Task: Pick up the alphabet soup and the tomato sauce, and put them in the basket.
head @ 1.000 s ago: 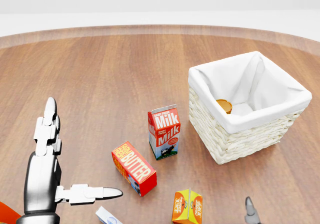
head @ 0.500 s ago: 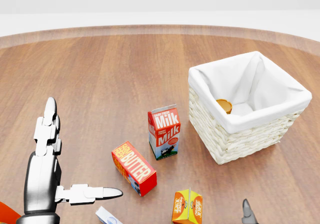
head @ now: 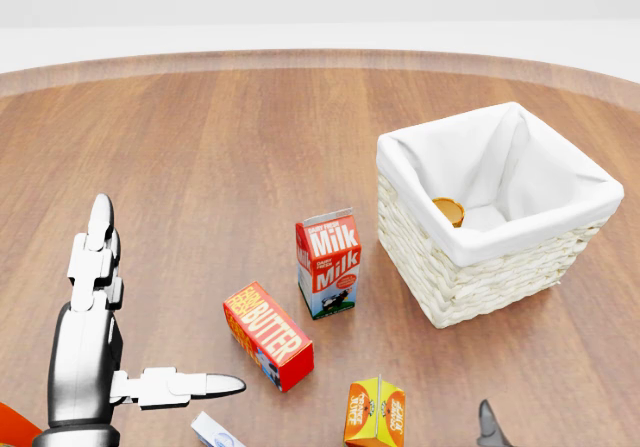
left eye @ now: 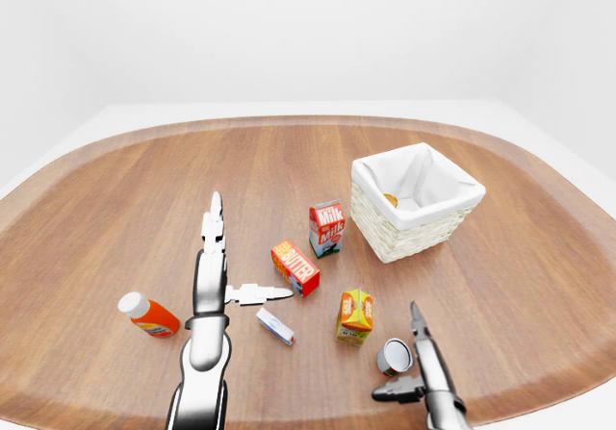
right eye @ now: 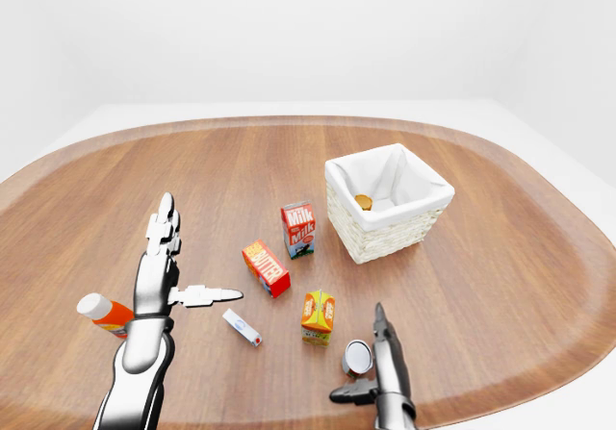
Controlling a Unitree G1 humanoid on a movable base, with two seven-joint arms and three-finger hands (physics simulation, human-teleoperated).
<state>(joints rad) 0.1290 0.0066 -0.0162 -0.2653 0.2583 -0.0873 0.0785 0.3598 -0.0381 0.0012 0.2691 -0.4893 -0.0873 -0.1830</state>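
In the left-eye view, one basket (left eye: 416, 202) sits right of centre on the wooden tabletop (left eye: 144, 199), with one milk carton (left eye: 326, 228), one butter box (left eye: 295, 267), one orange juice carton (left eye: 355, 316), one small white box (left eye: 275, 326) and one orange bottle (left eye: 147, 315) spread to its lower left. One silver-ended can (left eye: 393, 356) lies on its side at lower right, just beside the right hand (left eye: 422, 367), whose fingers stand apart. In the head view, one round orange-topped can (head: 449, 211) rests inside the basket's white liner. The left hand (head: 110, 342), lower left, is spread open, fingers pointing up, thumb pointing right.
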